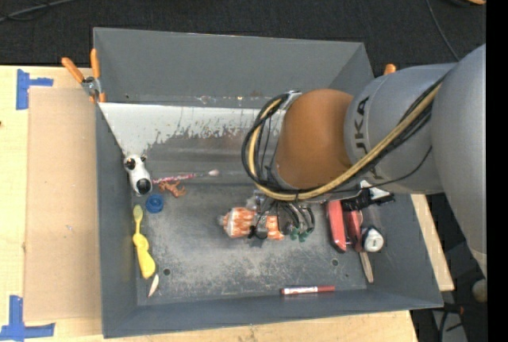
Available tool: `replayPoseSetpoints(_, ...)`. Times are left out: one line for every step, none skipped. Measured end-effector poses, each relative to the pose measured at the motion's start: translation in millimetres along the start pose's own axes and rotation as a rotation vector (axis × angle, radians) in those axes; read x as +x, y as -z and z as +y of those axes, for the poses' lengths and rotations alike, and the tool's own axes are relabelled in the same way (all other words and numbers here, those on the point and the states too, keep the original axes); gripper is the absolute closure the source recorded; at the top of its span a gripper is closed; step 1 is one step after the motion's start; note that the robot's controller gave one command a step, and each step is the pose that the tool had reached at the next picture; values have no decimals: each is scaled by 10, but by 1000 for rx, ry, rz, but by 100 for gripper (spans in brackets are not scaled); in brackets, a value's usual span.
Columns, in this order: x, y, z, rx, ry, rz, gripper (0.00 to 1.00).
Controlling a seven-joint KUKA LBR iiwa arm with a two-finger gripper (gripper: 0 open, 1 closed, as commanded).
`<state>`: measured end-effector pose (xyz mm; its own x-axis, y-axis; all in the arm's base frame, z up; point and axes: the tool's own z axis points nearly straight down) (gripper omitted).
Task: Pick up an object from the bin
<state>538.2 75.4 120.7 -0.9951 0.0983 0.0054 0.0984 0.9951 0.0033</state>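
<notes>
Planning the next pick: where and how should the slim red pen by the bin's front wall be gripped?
Grip the red pen at its middle, coming straight down from above and closing across its thin width. It lies flat, lengthwise along the front wall, with nothing touching it. The gap on the wall side looks tight, so clearance there is probably the risk.

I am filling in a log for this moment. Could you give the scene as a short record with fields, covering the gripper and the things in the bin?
gripper position: the gripper is low over the middle of the bin
nearest thing: orange and white crumpled thing, just at the gripper
grasp: cannot tell
view's right: red flat thing, round white thing
near wall: red pen
view's left: yellow long thing, blue cap, white and black small thing
</notes>
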Motion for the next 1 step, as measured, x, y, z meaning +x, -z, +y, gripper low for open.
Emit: replayPoseSetpoints(20, 396, -3, 1, 1, 7, 100)
